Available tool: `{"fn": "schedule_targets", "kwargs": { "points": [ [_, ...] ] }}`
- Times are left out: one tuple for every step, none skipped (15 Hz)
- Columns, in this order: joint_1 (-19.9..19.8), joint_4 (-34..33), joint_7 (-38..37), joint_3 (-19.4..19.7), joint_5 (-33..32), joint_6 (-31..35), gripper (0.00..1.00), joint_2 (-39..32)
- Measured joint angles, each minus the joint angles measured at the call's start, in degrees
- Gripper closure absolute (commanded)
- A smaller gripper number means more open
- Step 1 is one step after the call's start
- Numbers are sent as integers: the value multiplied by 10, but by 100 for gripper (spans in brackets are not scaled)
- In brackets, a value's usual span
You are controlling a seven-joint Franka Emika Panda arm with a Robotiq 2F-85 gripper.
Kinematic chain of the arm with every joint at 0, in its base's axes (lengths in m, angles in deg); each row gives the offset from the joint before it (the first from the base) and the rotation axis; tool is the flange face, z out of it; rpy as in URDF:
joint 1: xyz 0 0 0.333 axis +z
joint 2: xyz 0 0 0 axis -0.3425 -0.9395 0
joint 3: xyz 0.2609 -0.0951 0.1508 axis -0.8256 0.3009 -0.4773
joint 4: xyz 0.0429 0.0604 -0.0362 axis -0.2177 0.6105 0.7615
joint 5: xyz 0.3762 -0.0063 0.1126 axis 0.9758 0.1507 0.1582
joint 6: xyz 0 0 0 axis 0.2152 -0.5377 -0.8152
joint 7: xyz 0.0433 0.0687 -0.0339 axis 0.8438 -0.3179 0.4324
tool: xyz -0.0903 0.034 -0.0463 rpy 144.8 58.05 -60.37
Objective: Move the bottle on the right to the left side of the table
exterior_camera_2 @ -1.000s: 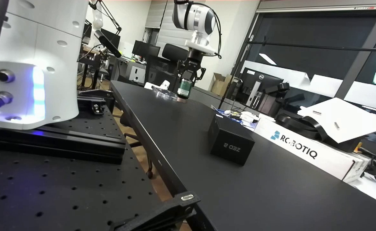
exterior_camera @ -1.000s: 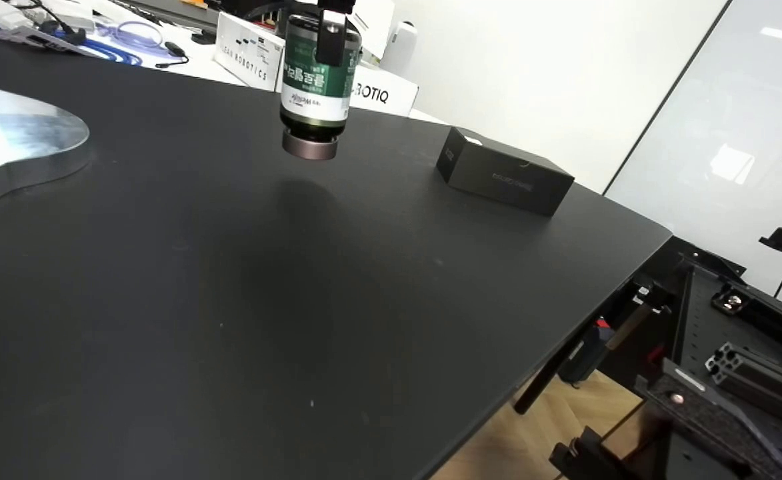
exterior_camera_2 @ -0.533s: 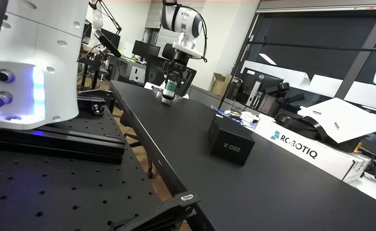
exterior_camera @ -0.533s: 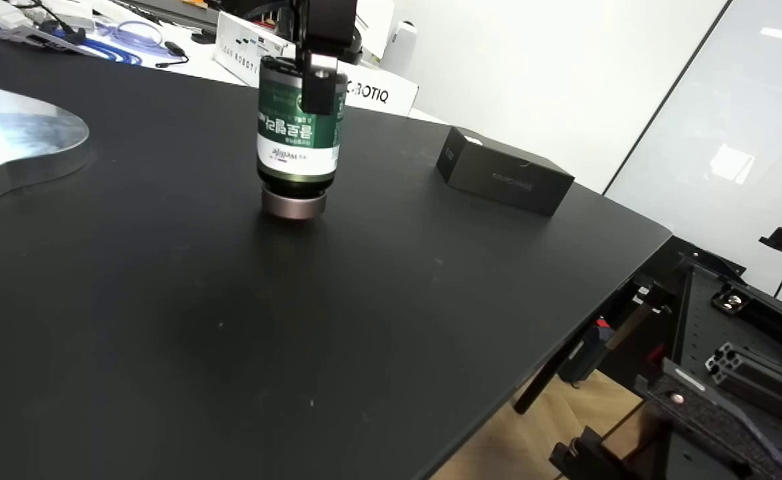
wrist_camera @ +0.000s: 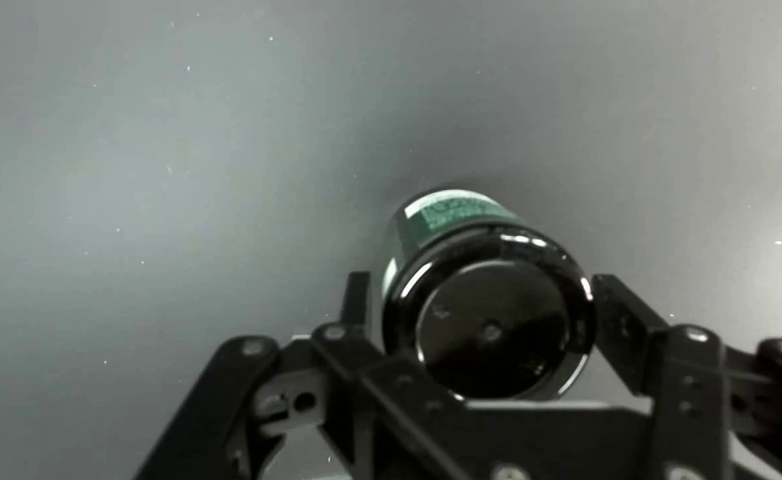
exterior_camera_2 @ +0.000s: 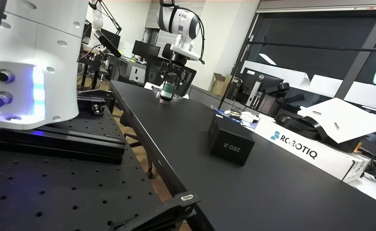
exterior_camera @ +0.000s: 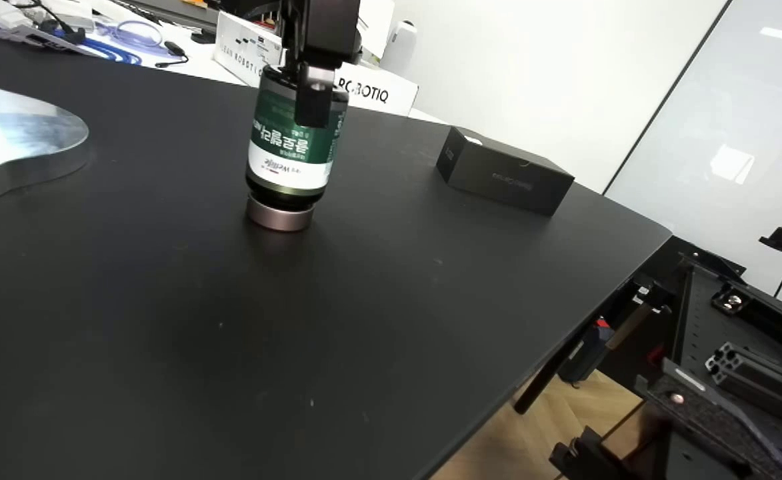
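Green bottle (exterior_camera: 286, 157) stands upside down, cap (exterior_camera: 279, 217) apparently touching the desk (exterior_camera: 364, 333); in an exterior view that's near the desk's far end edge, inboard of the long edge beside the robot base (exterior_camera_2: 37, 51). Claw (wrist_camera: 481, 280) looks released around it, a slim gap showing beside one finger (wrist_camera: 356, 299) in the wrist view, contact opposite unclear. Probably light to middling (fill unknown), stiff, glossy and a bit slippery: hold square across the labelled body, not the bottom rim, since that narrow cap invites tipping.
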Motion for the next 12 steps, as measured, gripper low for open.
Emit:
{"fn": "schedule_targets", "kwargs": {
  "points": [
    [0,1,0,-2,0,0,0,1],
    [0,3,0,-4,1,0,0,6],
    [0,5,0,-6,3,0,0,13],
    [-1,8,0,-9,8,-1,0,23],
    [-1,13,0,-12,14,-1,0,37],
    [-2,19,0,-15,22,-2,1,53],
    [-4,28,0,-18,28,-2,0,71],
    [-5,37,0,-19,34,-4,0,88],
    [-7,48,0,-19,35,-7,0,106],
    [-7,54,0,-19,35,-10,0,117],
    [-7,54,0,-19,35,-10,0,118],
    [-7,53,0,-19,35,-9,0,115]
  ]
}}
